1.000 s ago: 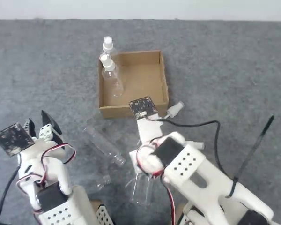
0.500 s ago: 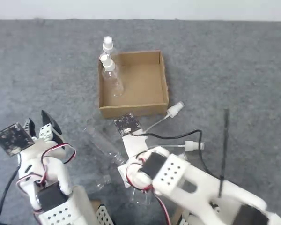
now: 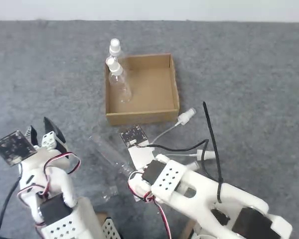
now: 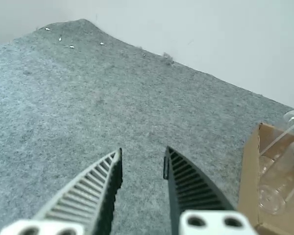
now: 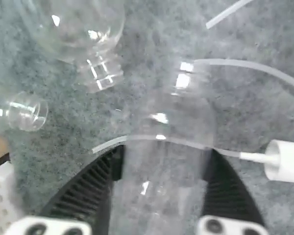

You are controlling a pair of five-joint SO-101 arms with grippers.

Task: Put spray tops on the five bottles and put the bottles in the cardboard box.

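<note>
High view: the cardboard box sat open on the gray carpet, at the far side. A capped bottle leaned in the box's left corner w/ its spray top on. A second capped bottle stood at the back corner; I cdn't tell if it was inside or just outside. A bare bottle lay flat on the carpet near the box front, no top on it. A see-through bottle by the left arm's base was hard to make out. One loose spray top lay just beside the box's front corner, w/ a thin tube on it. Another loose top lay nearer the right arm. That arm's body hid its own gripper. The left gripper was raised, well apart from the bottles.

Left wrist view: the left gripper had its jaws a little apart, nothing btw them, just carpet below. The box was cut off at the edge, w/ clear bottle bottoms showing in it.

Right wrist view: the right gripper was closing on a clear bottle from both sides, not yet gripping it. The bottle's lower end was cut off. A thin tube crossed it, from a white top that was half out of the picture. Close by were an open bottle neck & a round bottle mouth; I cdn't tell which bottles these were.
</note>
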